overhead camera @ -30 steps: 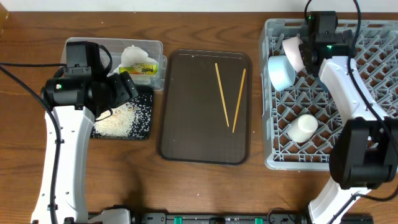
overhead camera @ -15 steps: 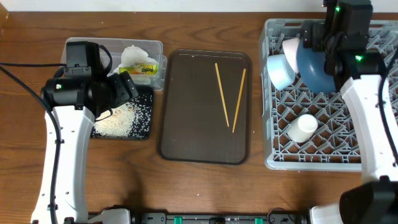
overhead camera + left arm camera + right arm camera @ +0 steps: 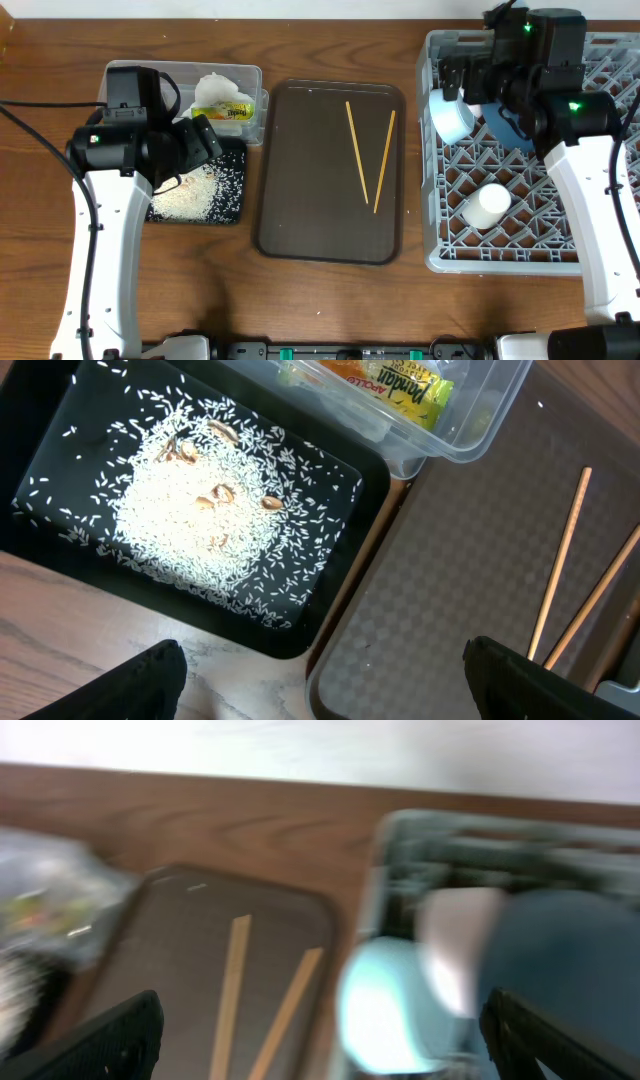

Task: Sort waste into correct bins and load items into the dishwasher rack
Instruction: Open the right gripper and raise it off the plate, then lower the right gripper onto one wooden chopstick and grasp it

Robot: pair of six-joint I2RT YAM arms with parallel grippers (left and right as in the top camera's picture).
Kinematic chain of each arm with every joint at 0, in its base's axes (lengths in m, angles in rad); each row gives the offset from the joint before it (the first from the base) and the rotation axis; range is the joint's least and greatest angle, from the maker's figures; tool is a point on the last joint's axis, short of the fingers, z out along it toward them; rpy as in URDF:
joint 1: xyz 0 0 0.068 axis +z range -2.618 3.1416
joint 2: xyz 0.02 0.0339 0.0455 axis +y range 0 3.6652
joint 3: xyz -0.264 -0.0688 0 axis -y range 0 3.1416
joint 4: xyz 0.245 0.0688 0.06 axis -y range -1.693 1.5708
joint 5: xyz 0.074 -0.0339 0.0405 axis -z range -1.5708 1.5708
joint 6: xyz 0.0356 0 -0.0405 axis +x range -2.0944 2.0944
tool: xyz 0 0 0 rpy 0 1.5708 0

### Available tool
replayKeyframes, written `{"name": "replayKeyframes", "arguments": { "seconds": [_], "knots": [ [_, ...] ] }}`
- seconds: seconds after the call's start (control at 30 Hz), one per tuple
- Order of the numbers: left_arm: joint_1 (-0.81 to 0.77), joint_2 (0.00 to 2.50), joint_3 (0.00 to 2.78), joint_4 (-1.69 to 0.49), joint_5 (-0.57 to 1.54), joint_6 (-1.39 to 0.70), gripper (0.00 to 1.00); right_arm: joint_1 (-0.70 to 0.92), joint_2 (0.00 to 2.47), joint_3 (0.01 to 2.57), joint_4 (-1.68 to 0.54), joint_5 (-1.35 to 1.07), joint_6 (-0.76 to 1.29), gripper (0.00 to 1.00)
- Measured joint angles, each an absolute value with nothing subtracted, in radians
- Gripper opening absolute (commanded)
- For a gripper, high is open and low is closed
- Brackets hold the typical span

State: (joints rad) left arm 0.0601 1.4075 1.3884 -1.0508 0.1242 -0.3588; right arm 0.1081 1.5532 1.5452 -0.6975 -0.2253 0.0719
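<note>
**Left gripper** (image 3: 330,680): fingers spread wide, nothing between them. It hangs over the black tray (image 3: 42,392) at 9 o'clock on the table.

**Waste:** the rice scraps (image 3: 200,520) are heaped in the black tray. The clear tub (image 3: 180,78) sits against that tray's 12 o'clock side. It holds the crumpled napkin (image 3: 215,88) and the snack wrapper (image 3: 385,380).

**Centre:** the brown serving tray (image 3: 300,200) carries two chopsticks (image 3: 357,150) in its 2 o'clock part. They converge toward 6 o'clock; whether the tips touch cannot be told.

**Right gripper** (image 3: 320,1040): the wrist view is blurred, but the fingers stand wide apart with nothing held. It is above the 10 o'clock corner of the dishwasher rack (image 3: 610,150).

**Rack (3 o'clock on the table):**
- The light-blue bowl (image 3: 452,118) stands on edge at the rack's 10 o'clock.
- The dark-blue plate (image 3: 503,125) is near it at its 3 o'clock.
- The white bowl (image 3: 455,955) sits between the two.
- The white cup (image 3: 487,205) lies toward the rack's 7 o'clock, apart from the bowls.
</note>
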Motion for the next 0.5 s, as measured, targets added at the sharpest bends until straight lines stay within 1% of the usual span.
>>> {"name": "replayKeyframes", "arguments": {
  "seconds": [0.07, 0.1, 0.13, 0.23, 0.3, 0.37, 0.5],
  "knots": [
    [0.060, 1.407, 1.389, -1.050, 0.124, -0.359, 0.92, 0.117, 1.553, 1.545, -0.716, -0.308, 0.077, 0.99],
    [0.060, 1.407, 1.388, -1.050, 0.124, -0.359, 0.92, 0.124, 1.553, 1.545, -0.727, -0.336, 0.080, 0.97],
    [0.060, 1.407, 1.389, -1.050, 0.124, -0.359, 0.91, 0.138, 1.553, 1.545, -0.737, -0.361, 0.081, 0.93],
    [0.060, 1.407, 1.388, -1.050, 0.124, -0.359, 0.92, 0.200, 1.554, 1.545, -0.762, -0.389, 0.094, 0.87],
    [0.060, 1.407, 1.388, -1.050, 0.124, -0.359, 0.91, 0.265, 1.561, 1.545, -0.770, -0.359, 0.122, 0.82],
    [0.060, 1.407, 1.388, -1.051, 0.124, -0.359, 0.92, 0.318, 1.577, 1.545, -0.770, -0.319, 0.148, 0.80],
    [0.060, 1.407, 1.388, -1.051, 0.124, -0.359, 0.91, 0.423, 1.664, 1.546, -0.769, -0.208, 0.247, 0.68]
  ]
}}
